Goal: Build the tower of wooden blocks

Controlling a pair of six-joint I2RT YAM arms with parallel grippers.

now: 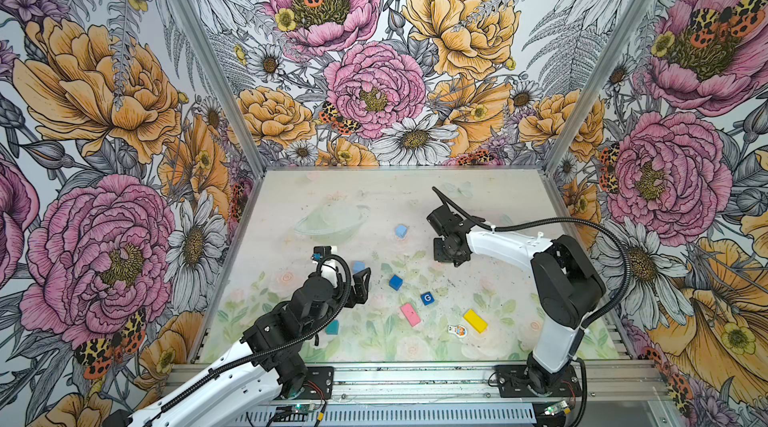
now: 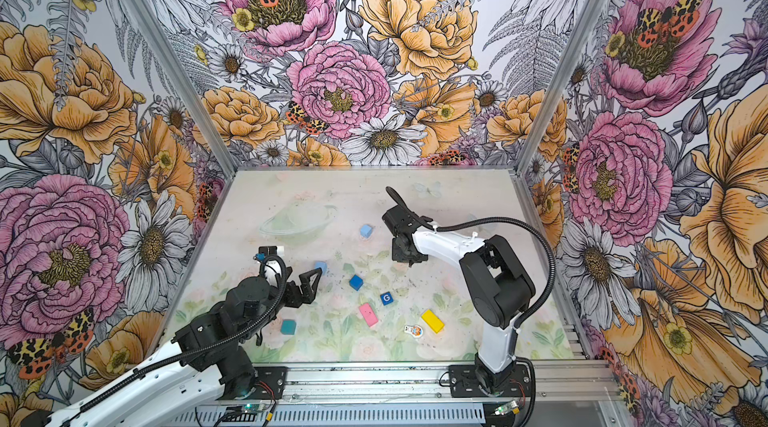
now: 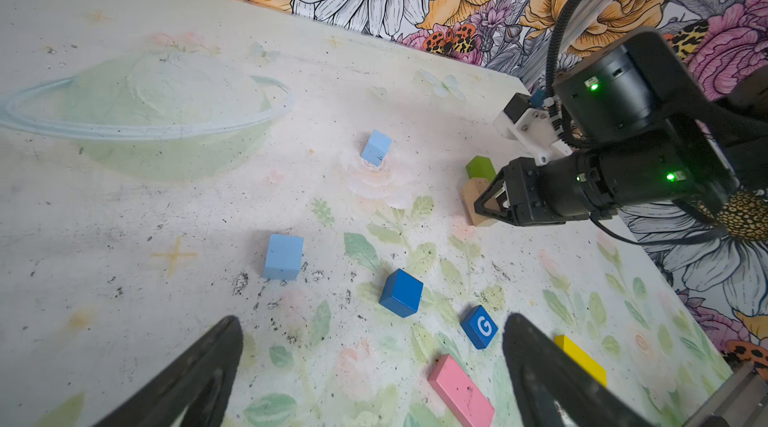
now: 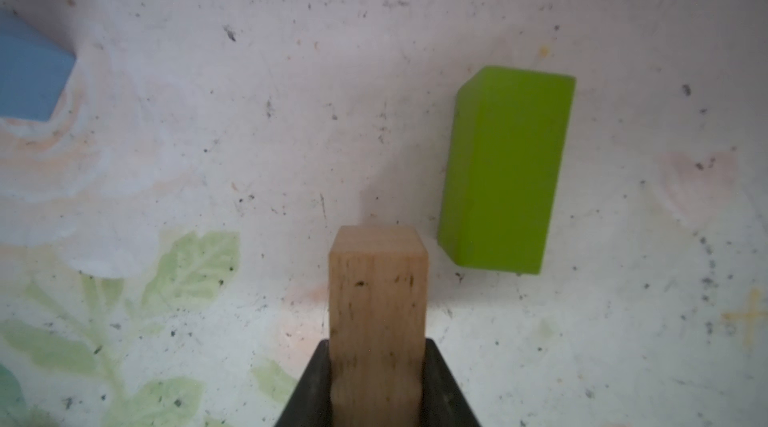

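Plain-wood oblong [image 4: 378, 304] is clamped by its narrow sides in the right gripper [image 4: 376, 348], low at the bench [image 1: 478, 204] and near the green oblong [image 4: 507, 171] — probably meant as a base piece. Left gripper [image 3: 374, 321] hangs wide open over the scattered cubes [image 3: 401, 293] — nothing is stacked yet.

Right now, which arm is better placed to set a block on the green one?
Right. The right jaws grip the plain block, just beside the green block. The left jaws stand open and empty, farther off by a light blue cube.
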